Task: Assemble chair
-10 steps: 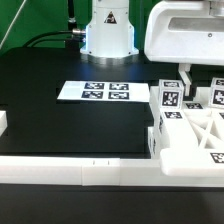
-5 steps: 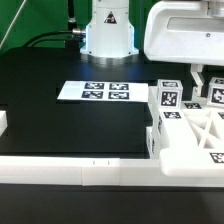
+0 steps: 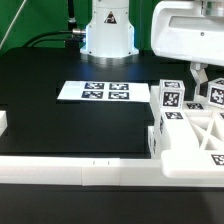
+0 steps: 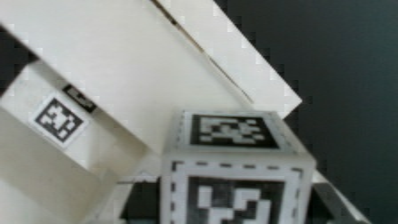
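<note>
Black table [image 3: 70,120], arm lowered at exterior view's right, gripper [image 3: 200,72] gripping a chair part

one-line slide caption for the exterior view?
Franka gripper grips a tagged white chair piece by the X-braced frame at the exterior view's right; marker board lies on the black table.

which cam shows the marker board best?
Exterior view: the marker board lies flat on the black table, all four tags visible. The wrist view doesn't show it, only tagged white chair parts up close.
</note>
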`<state>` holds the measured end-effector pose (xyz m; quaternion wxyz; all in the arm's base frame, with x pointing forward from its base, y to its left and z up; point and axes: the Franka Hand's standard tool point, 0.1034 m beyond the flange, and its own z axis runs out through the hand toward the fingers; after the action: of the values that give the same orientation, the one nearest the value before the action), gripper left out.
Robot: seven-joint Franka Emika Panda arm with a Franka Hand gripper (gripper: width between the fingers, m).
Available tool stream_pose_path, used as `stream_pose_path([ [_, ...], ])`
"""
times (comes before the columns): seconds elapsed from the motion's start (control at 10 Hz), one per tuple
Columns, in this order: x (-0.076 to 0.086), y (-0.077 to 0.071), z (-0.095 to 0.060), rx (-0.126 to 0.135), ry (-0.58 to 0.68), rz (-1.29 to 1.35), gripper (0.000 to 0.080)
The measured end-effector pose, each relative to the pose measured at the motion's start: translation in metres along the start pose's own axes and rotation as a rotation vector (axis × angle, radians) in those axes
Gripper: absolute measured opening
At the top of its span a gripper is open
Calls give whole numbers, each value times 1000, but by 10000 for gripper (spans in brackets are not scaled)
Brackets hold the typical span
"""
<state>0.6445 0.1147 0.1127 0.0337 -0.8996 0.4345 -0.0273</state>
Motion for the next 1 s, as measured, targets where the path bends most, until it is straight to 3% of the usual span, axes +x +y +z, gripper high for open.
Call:
stream_pose_path([
  [0.3,-1,4,0,24,0,288,284],
  [0.7,-1,5,0,35,-31,603,284],
  [0.8,-2,5,1,33,-32,610,362],
  [0.9,-2,6,2,32,-31,589,362],
  [1.0,-2,5,2,30,-32,568,543],
])
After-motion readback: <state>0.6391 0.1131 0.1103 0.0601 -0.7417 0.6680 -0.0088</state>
